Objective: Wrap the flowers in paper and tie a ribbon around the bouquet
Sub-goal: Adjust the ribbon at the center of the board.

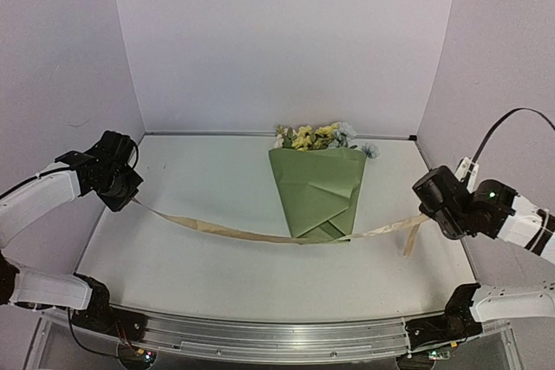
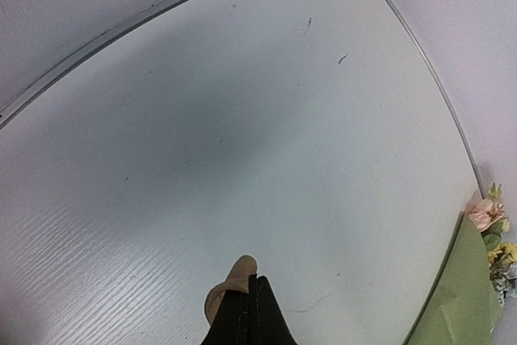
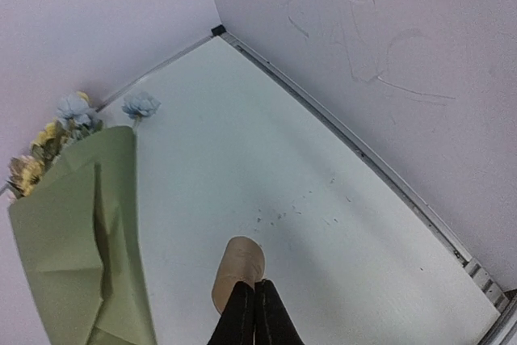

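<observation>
The bouquet lies mid-table: olive-green paper [image 1: 316, 192] folded into a cone, with the yellow and pale blue flowers [image 1: 323, 136] sticking out at its far end. The tan ribbon [image 1: 217, 230] runs across the table under the cone's narrow tip, stretched between both arms. My left gripper [image 1: 130, 197] is at the left, shut on one ribbon end [image 2: 234, 279]. My right gripper [image 1: 427, 216] is at the right, shut on the other ribbon end [image 3: 239, 271], with a short tail [image 1: 410, 241] hanging down. The paper [image 3: 77, 232] and flowers [image 3: 73, 111] show at the left of the right wrist view.
White walls enclose the table on three sides, with a metal rim [image 1: 217, 133] along the back. Both arm bases [image 1: 87, 301] sit at the near edge by the aluminium rail [image 1: 277, 340]. Small dark specks [image 3: 295, 212] lie on the table near the right gripper.
</observation>
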Available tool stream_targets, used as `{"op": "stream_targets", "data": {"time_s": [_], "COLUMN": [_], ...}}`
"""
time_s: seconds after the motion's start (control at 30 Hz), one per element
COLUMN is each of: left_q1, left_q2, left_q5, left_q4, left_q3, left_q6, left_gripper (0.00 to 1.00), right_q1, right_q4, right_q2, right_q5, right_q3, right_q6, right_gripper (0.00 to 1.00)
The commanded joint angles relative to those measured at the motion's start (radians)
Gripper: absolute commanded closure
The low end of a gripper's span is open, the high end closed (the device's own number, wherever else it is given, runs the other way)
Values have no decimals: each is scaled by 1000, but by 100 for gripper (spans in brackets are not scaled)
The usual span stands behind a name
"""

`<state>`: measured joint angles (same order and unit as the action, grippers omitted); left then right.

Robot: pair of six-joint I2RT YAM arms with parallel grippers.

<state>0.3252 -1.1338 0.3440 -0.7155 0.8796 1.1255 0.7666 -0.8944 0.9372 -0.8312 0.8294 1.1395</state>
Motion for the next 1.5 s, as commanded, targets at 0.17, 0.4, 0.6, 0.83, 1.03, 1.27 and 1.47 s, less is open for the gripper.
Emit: {"op": "stream_targets", "data": {"time_s": [0.17, 0.4, 0.6, 0.83, 1.03, 1.27, 1.47], "left_q1": [-5, -16, -25, -75, -124, -135, -142], "left_q2": [3, 2, 4, -20, -42, -54, -64], "left_q5": [1, 11, 30, 17, -6, -20, -39], "left_q4": [63, 71, 59, 71, 104, 126, 134], "left_q3": [-142, -182, -202, -208, -210, -212, -207], "left_q6": [12, 20, 26, -7, -42, -56, -65], "left_gripper": [100, 100, 100, 100, 100, 100, 100], "right_q1": [-176, -260, -278, -425, -426, -436, -441], "right_q4": [198, 260, 264, 352, 370, 383, 385], "right_q2": [246, 232, 222, 303, 394, 473, 578], "right_q5": [292, 398, 405, 538, 602, 579, 592], "right_q3": [-133, -162, -186, -179, -90, -81, -19], "right_q6": [7, -21, -48, -109, -110, -68, -49], "right_gripper": [78, 53, 48, 43, 44, 45, 50]}}
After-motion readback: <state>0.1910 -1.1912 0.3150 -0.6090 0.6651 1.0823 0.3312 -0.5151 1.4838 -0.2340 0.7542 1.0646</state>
